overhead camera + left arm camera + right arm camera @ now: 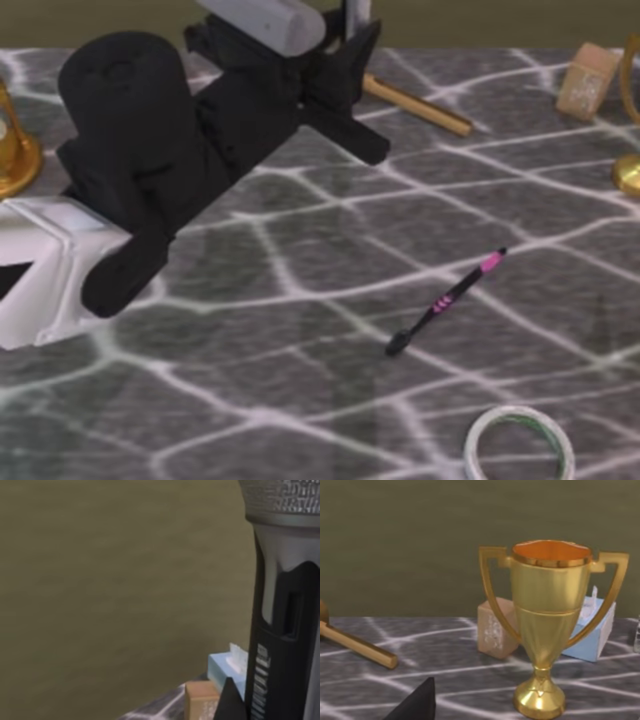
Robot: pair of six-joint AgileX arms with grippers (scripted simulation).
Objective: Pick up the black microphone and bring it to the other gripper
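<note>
Mic point(280, 605) clamped upright in left gripper point(345, 85), raised w/ silver head up, well up-left of toothbrush point(447, 300); carry step underway, handover next, needing right gripper point(417, 702) (finger state can't tell) brought alongside handle.

The table point(300, 400) was a dark grey slab veined with white. A black toothbrush with pink marks point(446, 300) lay right of centre, a roll of white tape point(520, 442) sat at the near edge toward the right corner, and a brass-coloured rod point(418, 105) lay near the far edge. A gold trophy point(551, 625) stood at the right edge, with a tan box point(588, 82) and a pale blue tissue box point(592, 630) near the far right corner.
</note>
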